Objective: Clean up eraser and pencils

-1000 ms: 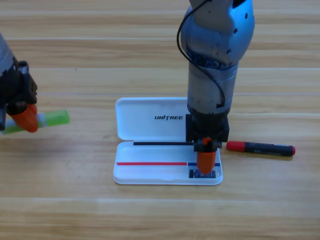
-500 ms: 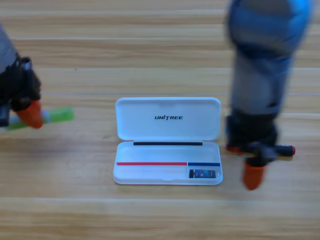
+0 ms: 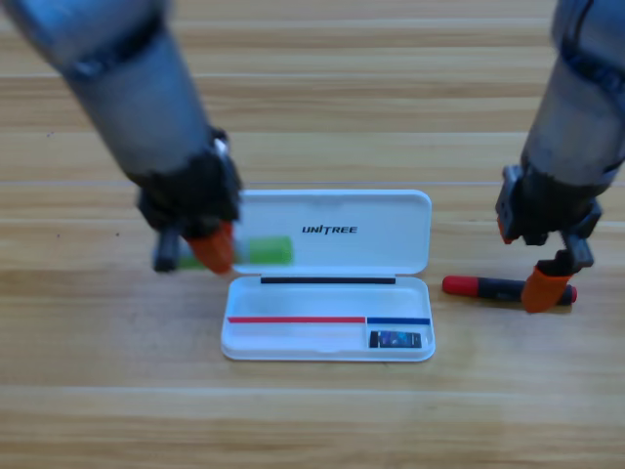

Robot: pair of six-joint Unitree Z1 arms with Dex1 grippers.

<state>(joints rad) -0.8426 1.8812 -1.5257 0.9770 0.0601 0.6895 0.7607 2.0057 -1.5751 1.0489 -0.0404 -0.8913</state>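
The open white case point(image 3: 327, 293) already keeps the eraser point(image 3: 395, 340) at its 4 o'clock corner; the left gripper point(image 3: 213, 249), closed on the green pencil point(image 3: 256, 251), is over the lid's 9 o'clock edge; the right gripper point(image 3: 545, 283), grip unclear, is at the red-and-black pencil point(image 3: 488, 288) on the table at 3 o'clock; both pencils remain.

Two grey cylindrical arms enter from the frame's upper corners, each ending in a black gripper body with orange jaws.

A white case point(image 3: 328, 277) lies open in the middle of the frame on a wooden table point(image 3: 312, 88), its lid folded back toward the top and printed "UNITREE". The table's pale planks run left to right across the whole frame.
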